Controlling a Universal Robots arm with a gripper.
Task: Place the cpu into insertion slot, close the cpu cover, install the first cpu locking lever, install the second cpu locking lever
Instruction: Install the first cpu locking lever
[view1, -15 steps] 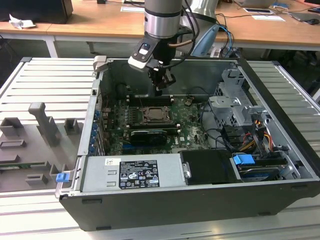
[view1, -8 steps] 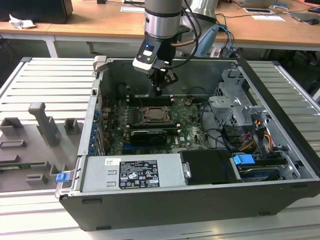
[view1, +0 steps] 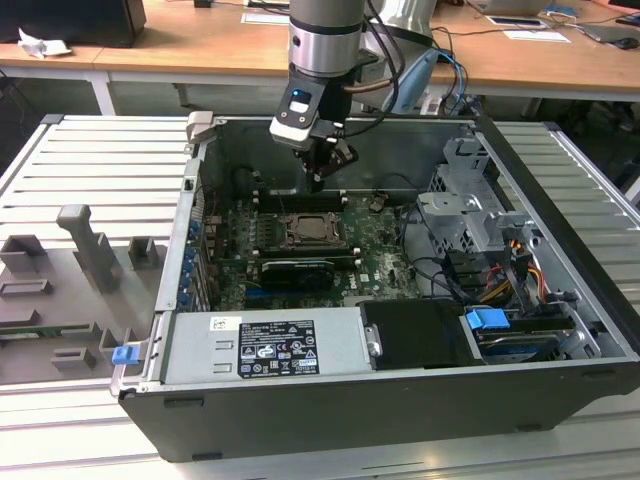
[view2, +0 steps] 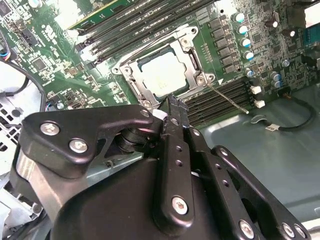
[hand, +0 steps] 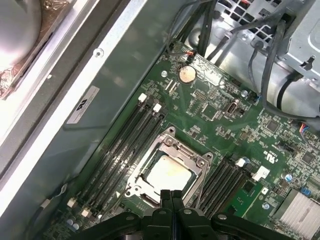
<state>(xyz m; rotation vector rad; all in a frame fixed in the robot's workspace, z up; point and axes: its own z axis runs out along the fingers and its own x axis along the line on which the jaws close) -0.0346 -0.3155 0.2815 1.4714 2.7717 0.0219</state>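
Exterior view, with both wrist views: an open computer case (view1: 300, 415) lying on its side, arm reaching in from above.

Hazards, as judged from this pose:
- The case walls and cable bundles crowd the arm, so a sideways sweep could snag a wire.
- The green circuit board (hand: 220, 125) is densely populated. A descent off target would put the gripper (view1: 318, 180) on the memory slots (hand: 125, 145) or on small parts rather than on the socket hardware.
- The gripper's fingers are pressed together with nothing between them, and its tip (hand: 172, 196) hangs well above the insertion slot (view1: 315, 232). Too hard a push there could skew the frame or load the chip unevenly.
- A thin silvery lever rod (view2: 227, 97) juts from one socket corner across the memory slots, seemingly unlatched. A closed tip could slip off so slender a rod, letting it spring.

Appearance:
- The cpu cover (hand: 187, 152) is a silvery frame that lies down over the socket.
- The cpu (hand: 167, 174) is a pale, flat, matte square that sits level in the slot, showing through the cut-out (view2: 167, 75).
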